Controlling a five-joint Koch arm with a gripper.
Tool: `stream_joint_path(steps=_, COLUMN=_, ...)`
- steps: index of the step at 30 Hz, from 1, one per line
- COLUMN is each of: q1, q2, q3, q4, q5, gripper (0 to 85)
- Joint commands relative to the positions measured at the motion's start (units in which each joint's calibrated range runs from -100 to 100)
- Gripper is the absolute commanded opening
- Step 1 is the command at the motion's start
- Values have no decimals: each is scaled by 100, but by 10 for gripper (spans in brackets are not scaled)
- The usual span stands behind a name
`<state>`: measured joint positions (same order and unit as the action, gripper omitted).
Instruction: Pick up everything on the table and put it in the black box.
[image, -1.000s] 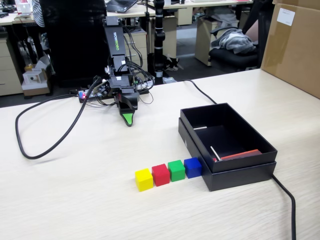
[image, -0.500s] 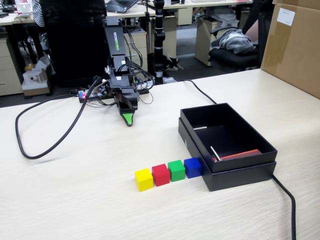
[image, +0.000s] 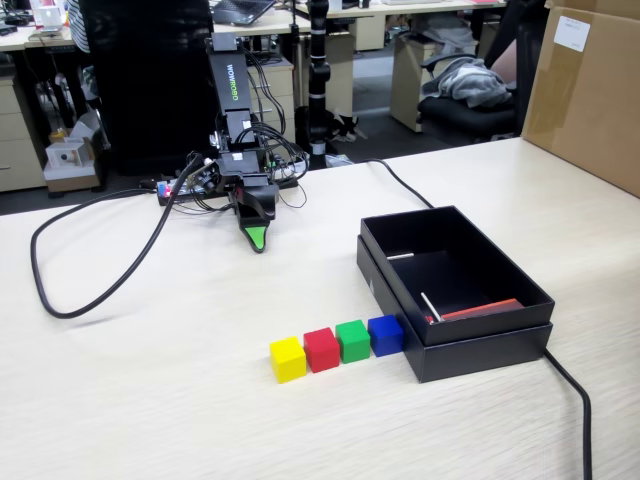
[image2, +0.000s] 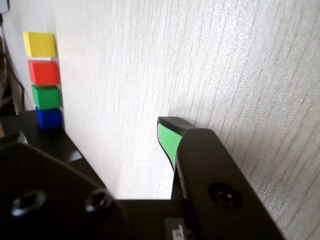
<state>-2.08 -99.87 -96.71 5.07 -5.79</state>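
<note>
The pale wood-grain table (image: 150, 400) carries a matte black cardboard box (image: 470, 350), well apart from the pincer (image: 258, 243). Four plain cubes, yellow (image: 287, 359), red (image: 321, 349), green (image: 353, 340), blue (image: 385, 334), line up touching beside the box, none held. Both green-lined tips show, so its grip can be told: wide open and empty.

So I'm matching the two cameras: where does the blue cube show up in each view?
Fixed view: blue cube at the row's right end, beside the black box.
Wrist view: blue cube lowest in the stack at the left edge.
Shared landmark: the green cube next to it.
</note>
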Motion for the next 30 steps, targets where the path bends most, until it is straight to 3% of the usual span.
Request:
stream_joint_path(steps=1, q1=0, q2=-13, q3=-66, q4=-391, q5=-15, gripper=504)
stream_joint_path(steps=22, q1=83, q2=-13, q3=16, q4=-425, q5=20, gripper=501)
stream_joint_path(steps=30, q1=29, q2=871, q3=2328, q4=-2637, q5=93, gripper=487)
